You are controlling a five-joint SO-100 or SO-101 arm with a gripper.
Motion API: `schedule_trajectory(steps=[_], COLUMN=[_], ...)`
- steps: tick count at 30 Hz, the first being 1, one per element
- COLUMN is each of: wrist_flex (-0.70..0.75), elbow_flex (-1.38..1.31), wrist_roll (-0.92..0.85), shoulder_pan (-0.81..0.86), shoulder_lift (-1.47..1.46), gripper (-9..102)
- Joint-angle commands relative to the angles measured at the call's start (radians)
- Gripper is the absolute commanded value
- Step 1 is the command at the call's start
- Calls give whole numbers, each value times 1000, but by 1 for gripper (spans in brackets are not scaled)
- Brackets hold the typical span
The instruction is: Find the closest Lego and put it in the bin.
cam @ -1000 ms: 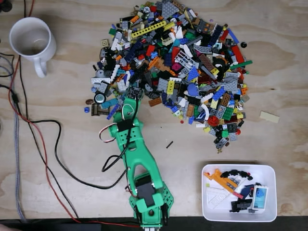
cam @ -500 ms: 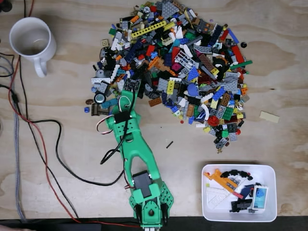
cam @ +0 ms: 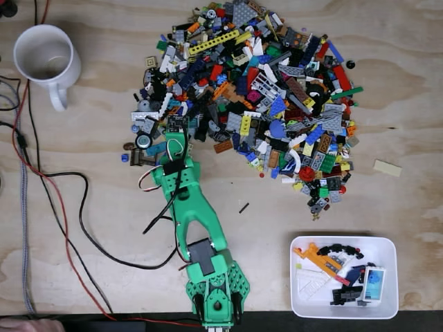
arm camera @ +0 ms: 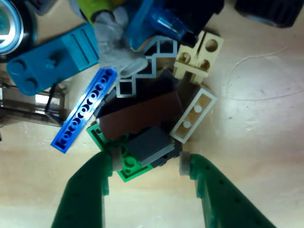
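Wrist view: the gripper (arm camera: 147, 161) stands with its jaws apart, straddling a grey brick (arm camera: 149, 145) lying on a green plate (arm camera: 129, 166), not closed on either. Fixed view: the bin (cam: 387, 304), at 4 o'clock, holds an orange piece (cam: 317, 258) and dark, indistinct bricks. The mug (cam: 43, 57), at 10 o'clock left of the Lego pile (cam: 256, 97), has contents too dim to make out.

green printed arm (cam: 197, 221), black cables
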Motion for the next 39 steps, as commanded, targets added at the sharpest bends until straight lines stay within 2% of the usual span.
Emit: schedule_trajectory(steps=[1,9,14,25,39], wrist_flex=[-21,-29,15,-3,-11], elbow_flex=[-18,-57,-103,-112,-127], wrist_roll=[-26,-54,-46,21,21], shoulder_pan=[25,38,41,38,20], shoulder_lift=[6,-26,-6,43,44], gripper=[19,18,18,18,16])
